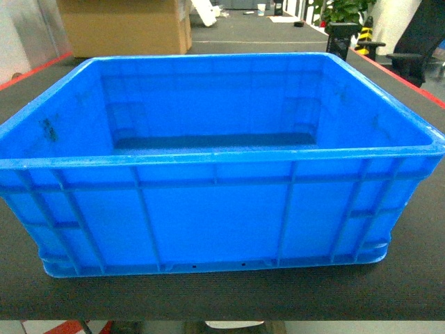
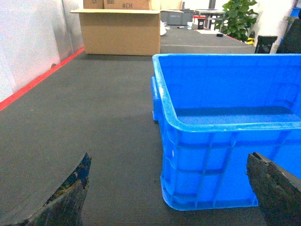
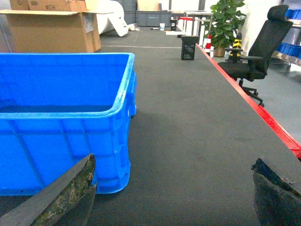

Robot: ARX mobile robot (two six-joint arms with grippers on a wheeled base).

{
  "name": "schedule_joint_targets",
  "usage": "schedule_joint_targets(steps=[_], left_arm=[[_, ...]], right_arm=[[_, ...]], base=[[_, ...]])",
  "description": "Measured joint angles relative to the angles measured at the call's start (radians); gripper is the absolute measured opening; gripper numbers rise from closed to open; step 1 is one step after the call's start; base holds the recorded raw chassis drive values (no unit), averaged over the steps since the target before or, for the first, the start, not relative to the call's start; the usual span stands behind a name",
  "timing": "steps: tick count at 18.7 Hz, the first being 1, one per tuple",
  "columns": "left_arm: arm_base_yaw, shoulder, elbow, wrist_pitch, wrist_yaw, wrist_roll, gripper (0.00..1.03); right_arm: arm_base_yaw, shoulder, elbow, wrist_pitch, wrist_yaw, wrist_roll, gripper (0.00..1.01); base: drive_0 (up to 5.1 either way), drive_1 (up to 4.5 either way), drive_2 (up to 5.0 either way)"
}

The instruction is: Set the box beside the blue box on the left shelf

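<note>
Nearest the head camera, the box point(image 1: 215, 209) is seen standing empty and upright at the near edge of the desk point(image 1: 410, 271), its ribbed long wall facing the robot. It has not been lifted. The left gripper point(image 2: 169, 193) is held with jaws spread wide short of the box's near left corner; the right gripper point(image 3: 174, 193) is spread beside its near right corner, touching nothing. The approach is judged in hand; both side walls must be clasped next. No shelf is visible.
</note>
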State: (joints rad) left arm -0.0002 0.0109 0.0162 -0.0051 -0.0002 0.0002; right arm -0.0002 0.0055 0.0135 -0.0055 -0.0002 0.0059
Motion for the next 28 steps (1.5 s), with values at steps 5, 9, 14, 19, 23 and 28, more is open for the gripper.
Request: schedule_joint_targets(steps=[5, 9, 14, 19, 23, 28], left_arm=[[0.000, 0.000, 0.000, 0.000, 0.000, 0.000, 0.98], [0.000, 0.000, 0.000, 0.000, 0.000, 0.000, 0.98], [0.000, 0.000, 0.000, 0.000, 0.000, 0.000, 0.98], [-0.082, 0.055, 0.010, -0.039, -0.173, -0.005, 0.98], [-0.117, 0.126, 0.011, 0.027, -0.232, -0.016, 0.98], [-0.063, 0.497, 0.161, 0.314, -0.105, 0.003, 0.98]], right_arm=[[0.000, 0.000, 0.000, 0.000, 0.000, 0.000, 0.98], [0.000, 0.000, 0.000, 0.000, 0.000, 0.000, 0.98], [0.000, 0.000, 0.000, 0.000, 0.000, 0.000, 0.98], [0.014, 0.083, 0.019, -0.087, -0.019, 0.025, 0.98], [0.055, 0.115, 0.032, -0.037, 0.001, 0.038, 0.98], [0.044, 0.424, 0.178, 0.140, -0.016, 0.035, 0.98]], base=[[0.0, 0.00, 0.0], [0.0, 0.00, 0.0], [0.0, 0.00, 0.0], [0.0, 0.00, 0.0], [0.0, 0.00, 0.0], [0.0, 0.00, 0.0]])
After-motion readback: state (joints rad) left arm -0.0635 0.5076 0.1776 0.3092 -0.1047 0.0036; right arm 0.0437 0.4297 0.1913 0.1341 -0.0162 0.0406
